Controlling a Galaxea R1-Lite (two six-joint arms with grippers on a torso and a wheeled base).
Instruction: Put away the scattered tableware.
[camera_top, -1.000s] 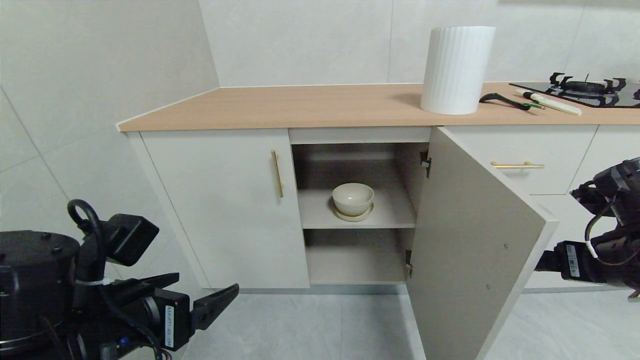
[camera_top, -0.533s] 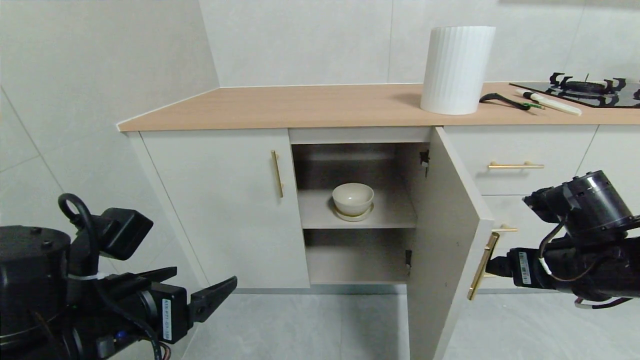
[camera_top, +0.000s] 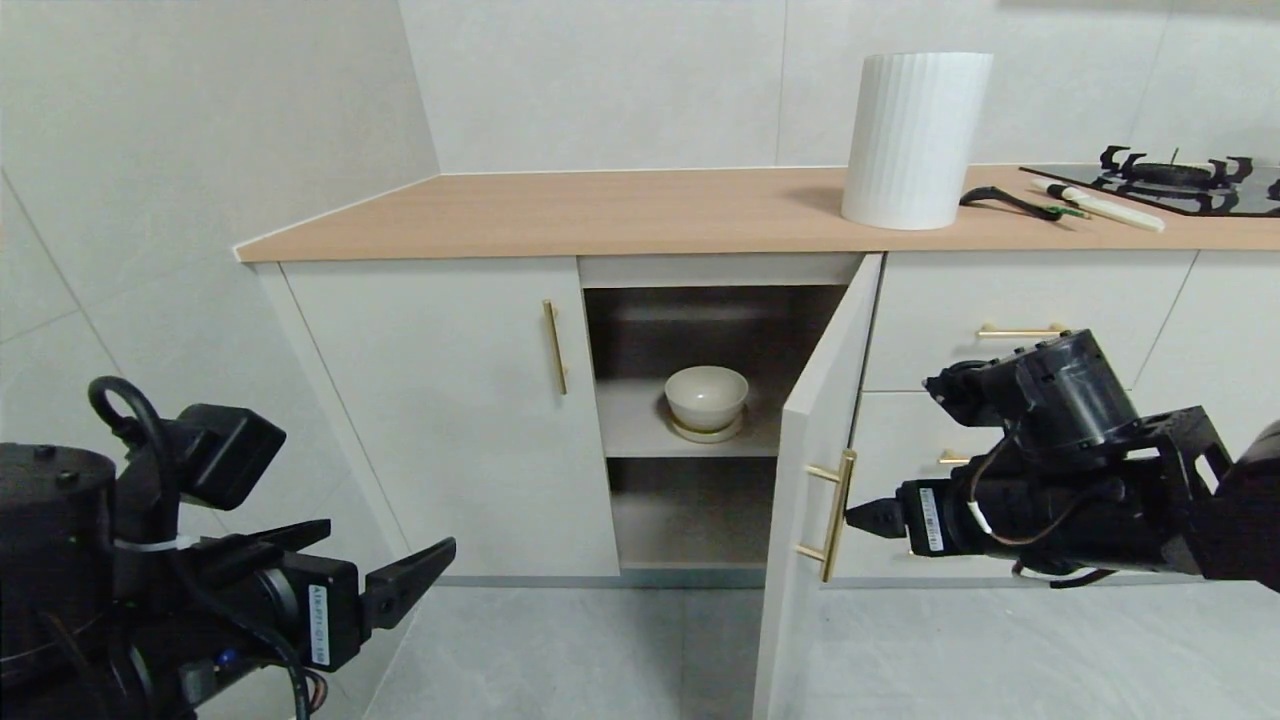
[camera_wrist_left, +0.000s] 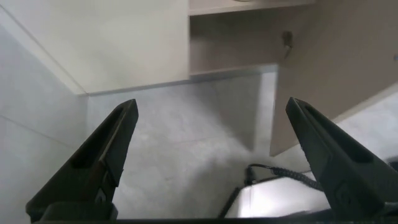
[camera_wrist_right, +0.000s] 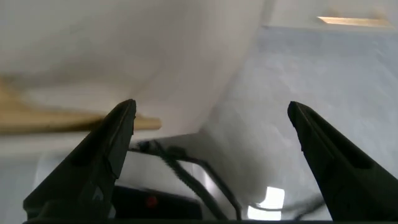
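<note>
**Bowl shelved, door ajar**

A wood counter (camera_top: 600, 210) tops pale cabinets between tiled walls. One cabinet door (camera_top: 815, 440) stands partly open. The right gripper (camera_top: 862, 517), fingers spread and empty, sits just beside the door's gold handle (camera_top: 830, 515). The left gripper (camera_top: 385, 550) hangs low over the floor, also spread and empty. On the upper shelf (camera_top: 635, 425) a cream bowl (camera_top: 706, 396) sits upright on a matching saucer (camera_top: 706, 434).

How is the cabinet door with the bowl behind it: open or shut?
Partly open. The door stands angled out from the cabinet, and the bowl on the shelf shows through the gap.
</note>
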